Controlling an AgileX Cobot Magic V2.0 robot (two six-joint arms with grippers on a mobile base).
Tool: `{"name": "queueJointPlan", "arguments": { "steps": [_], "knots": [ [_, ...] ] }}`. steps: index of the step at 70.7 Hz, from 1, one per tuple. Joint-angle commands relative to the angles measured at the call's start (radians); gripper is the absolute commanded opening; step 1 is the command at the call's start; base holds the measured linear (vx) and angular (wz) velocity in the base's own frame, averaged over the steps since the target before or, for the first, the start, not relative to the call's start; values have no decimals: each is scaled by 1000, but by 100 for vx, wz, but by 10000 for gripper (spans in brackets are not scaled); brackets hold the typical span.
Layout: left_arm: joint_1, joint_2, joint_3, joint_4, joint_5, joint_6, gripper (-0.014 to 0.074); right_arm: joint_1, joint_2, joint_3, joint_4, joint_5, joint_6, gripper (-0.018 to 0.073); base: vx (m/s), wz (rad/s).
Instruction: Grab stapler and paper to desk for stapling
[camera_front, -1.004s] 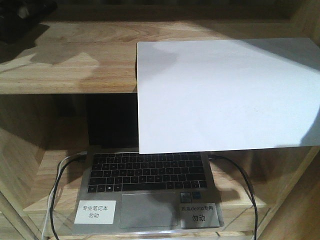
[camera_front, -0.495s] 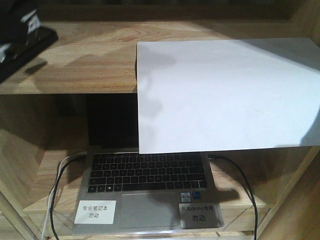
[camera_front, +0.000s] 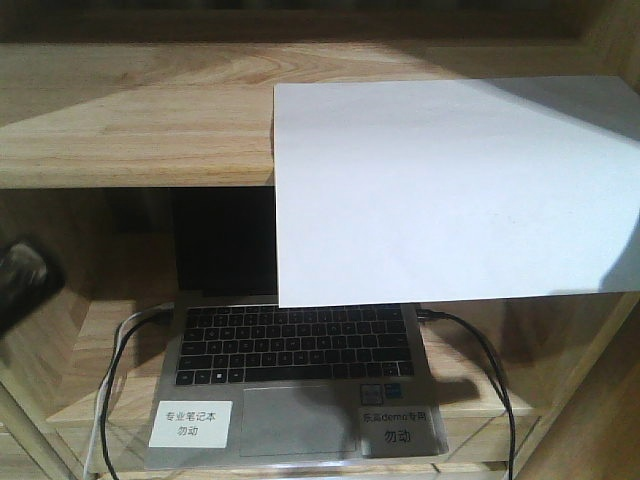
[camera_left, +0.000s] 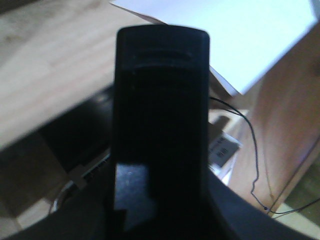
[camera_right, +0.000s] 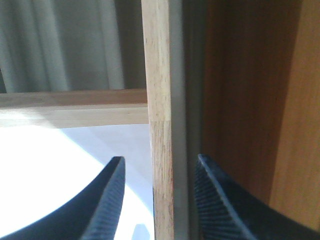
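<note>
The stapler (camera_left: 160, 100) fills the middle of the left wrist view as a long black block, held upright in the left gripper; the fingers themselves are lost in the dark. In the front view that gripper is a dark blur (camera_front: 22, 285) at the left edge, below the upper shelf. The white paper (camera_front: 450, 190) lies on the upper shelf, its front half hanging over the edge. My right gripper (camera_right: 157, 167) is open, its fingers straddling a vertical wooden post (camera_right: 160, 100), with the paper (camera_right: 60, 160) to the left. The desk is out of view.
A pale wooden shelf unit (camera_front: 140, 130) holds everything. An open laptop (camera_front: 300, 370) with two white labels and black cables (camera_front: 490, 370) sits in the lower compartment. A brown side panel (camera_right: 250, 100) stands right of the post.
The dark left gripper was at the upper shelf's left end half a second ago. It now sits lower, at the left edge beside the lower compartment. The paper has not moved.
</note>
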Motion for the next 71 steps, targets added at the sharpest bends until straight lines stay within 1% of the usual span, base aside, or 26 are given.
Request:
{"name": "queueJointPlan", "arguments": {
  "steps": [1, 8, 26, 40, 51, 71],
  "knots": [
    [-5, -77, 32, -46, -114, 12, -8, -3, 13, -31, 2, -75, -3, 309, 0, 0],
    [-3, -157, 83, -54, -95, 12, -8, -3, 13, -31, 2, -75, -3, 309, 0, 0],
    [-3, -328, 164, -54, 24, 12, -8, -3, 13, -31, 2, -75, -3, 309, 0, 0],
    [-3, -431, 215, -54, 48, 11, -8, -3, 13, -31, 2, -75, -3, 309, 0, 0],
    [-3, -479, 235, -54, 51, 10, -8, -3, 13, -31, 2, -75, -3, 309, 0, 0],
    [-3, -480, 235, -54, 48, 10, -8, -3, 13, -31, 1, -75, -3, 309, 0, 0]
  ]
}}
